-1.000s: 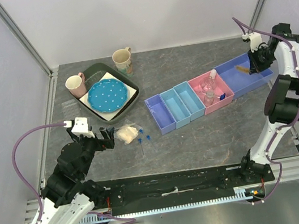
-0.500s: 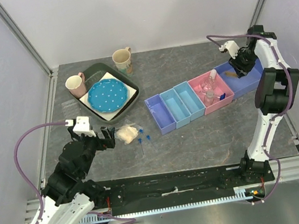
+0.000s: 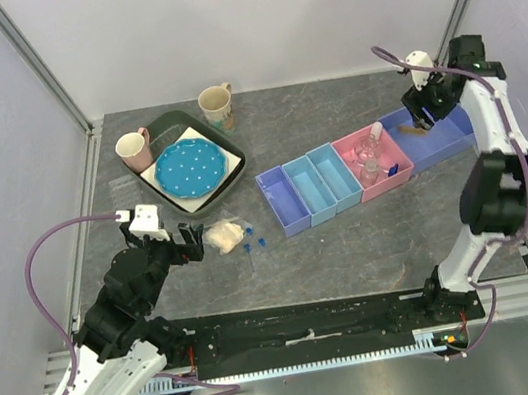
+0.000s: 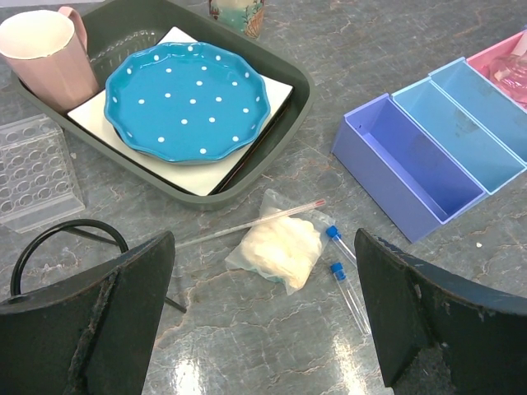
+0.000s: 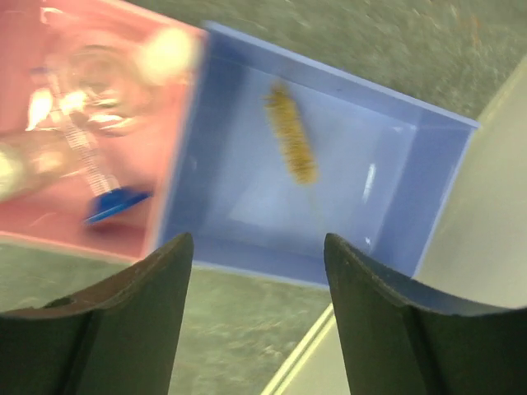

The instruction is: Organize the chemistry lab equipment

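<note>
A whitish bag (image 4: 276, 247) lies on the table with three blue-capped clear tubes (image 4: 343, 265) just right of it and a thin glass rod (image 4: 247, 225) behind. My left gripper (image 4: 263, 271) hovers open just short of the bag (image 3: 225, 234), holding nothing. A black wire frame (image 4: 58, 239) lies at its left finger. My right gripper (image 5: 257, 243) stands open and empty over the near rim of the blue bin (image 5: 395, 173), where the amber brush (image 5: 292, 136) lies. The pink bin (image 3: 367, 180) holds the clear flask (image 3: 370, 149) and the cylinder with the blue base (image 5: 115, 204).
A dark tray (image 3: 228, 163) at back left holds the blue dotted plate (image 3: 185, 168). Two mugs (image 3: 134, 150) (image 3: 217, 107) stand by it, and a clear tube rack (image 4: 33, 169) lies in front. A purple bin (image 3: 283, 204) and two light-blue bins (image 3: 322, 183) are empty. Frame posts flank the table.
My right gripper has opened over the blue bin and shifted left, its arm swinging round. The amber brush lies loose in the bin. The left arm has not moved.
</note>
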`<move>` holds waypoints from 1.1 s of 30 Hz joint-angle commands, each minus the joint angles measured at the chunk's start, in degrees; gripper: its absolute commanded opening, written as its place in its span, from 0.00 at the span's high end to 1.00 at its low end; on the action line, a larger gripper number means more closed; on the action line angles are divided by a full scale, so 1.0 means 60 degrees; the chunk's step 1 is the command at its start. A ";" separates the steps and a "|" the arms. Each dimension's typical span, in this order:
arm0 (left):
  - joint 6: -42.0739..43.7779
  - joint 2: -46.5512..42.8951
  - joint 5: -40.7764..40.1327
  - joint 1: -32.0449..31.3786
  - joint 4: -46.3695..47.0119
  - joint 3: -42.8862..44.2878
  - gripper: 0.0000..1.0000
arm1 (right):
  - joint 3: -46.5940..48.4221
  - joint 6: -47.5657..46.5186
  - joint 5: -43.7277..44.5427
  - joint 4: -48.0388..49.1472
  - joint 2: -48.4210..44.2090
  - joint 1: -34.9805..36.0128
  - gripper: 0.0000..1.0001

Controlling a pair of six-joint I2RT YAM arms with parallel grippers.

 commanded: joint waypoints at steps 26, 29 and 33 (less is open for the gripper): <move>-0.0622 0.5176 0.3455 0.5245 -0.0418 0.4137 0.03 | -0.6954 0.4076 -0.6960 0.3733 -0.7026 0.0948 0.02; -0.0651 0.5968 0.4409 0.6782 -0.0200 0.4212 0.02 | -0.6953 0.4091 -0.6886 0.3733 -0.7217 0.0934 0.02; -0.0899 0.7124 0.4249 0.7533 0.0210 0.4213 0.02 | -0.6924 0.4134 -0.6945 0.3733 -0.7290 0.0934 0.02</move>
